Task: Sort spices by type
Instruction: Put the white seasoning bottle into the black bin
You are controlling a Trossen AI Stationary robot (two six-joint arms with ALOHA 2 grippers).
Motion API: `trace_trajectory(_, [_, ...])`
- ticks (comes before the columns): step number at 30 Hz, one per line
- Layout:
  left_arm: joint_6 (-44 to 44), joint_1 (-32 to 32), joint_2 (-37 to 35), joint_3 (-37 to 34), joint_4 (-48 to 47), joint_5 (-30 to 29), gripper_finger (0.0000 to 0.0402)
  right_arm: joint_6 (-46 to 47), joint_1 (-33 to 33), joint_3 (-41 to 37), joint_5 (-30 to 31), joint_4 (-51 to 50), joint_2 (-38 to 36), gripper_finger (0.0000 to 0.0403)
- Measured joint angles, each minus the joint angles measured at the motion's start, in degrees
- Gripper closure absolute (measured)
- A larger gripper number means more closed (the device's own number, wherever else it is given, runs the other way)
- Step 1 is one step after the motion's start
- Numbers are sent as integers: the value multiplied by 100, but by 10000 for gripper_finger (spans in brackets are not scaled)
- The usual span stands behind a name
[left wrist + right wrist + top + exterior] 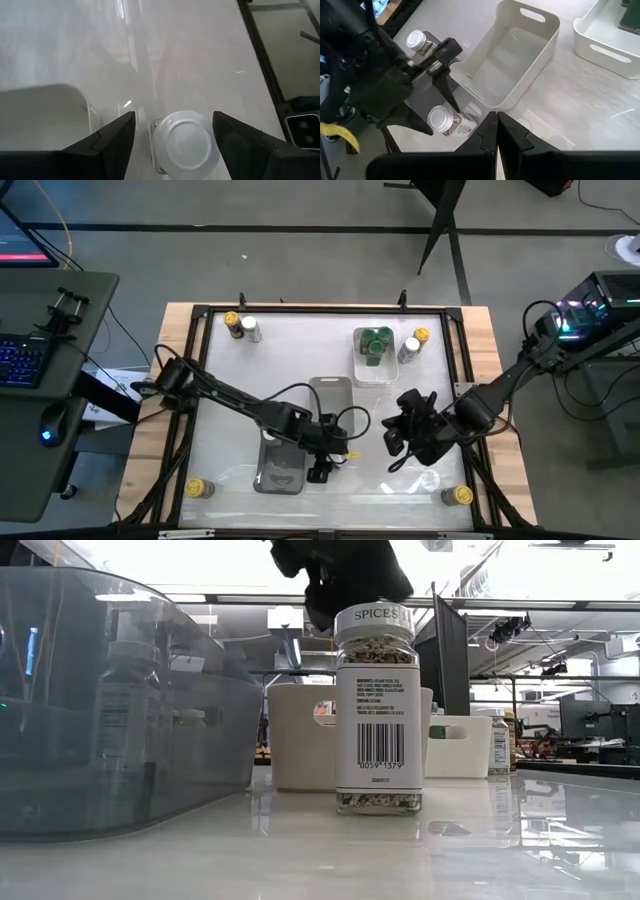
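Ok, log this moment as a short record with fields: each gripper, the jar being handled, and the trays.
left gripper: fingers open on either side of the white-lidded jar, not clamped
white-lidded jar: upright on the table, beside the dark tray
right gripper: shut, empty, waiting over the table's right side
white tray: empty, mid-table
far tray: holds green-lidded jars

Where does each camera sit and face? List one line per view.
High: overhead, straight down on white table; both arms show.
Low: table height, facing clear white-lidded spice jar; left arm above.
Left wrist: down on that jar, inside open left gripper.
Right wrist: past shut right gripper, toward pale plastic tray.
Shared: both wrists see the jar.
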Motion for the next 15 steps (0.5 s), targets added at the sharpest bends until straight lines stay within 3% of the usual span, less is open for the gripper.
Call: trace_trajectory(15, [-157,-208,160,-7,-87,-64,148,0,0,0,20,-7,28,403])
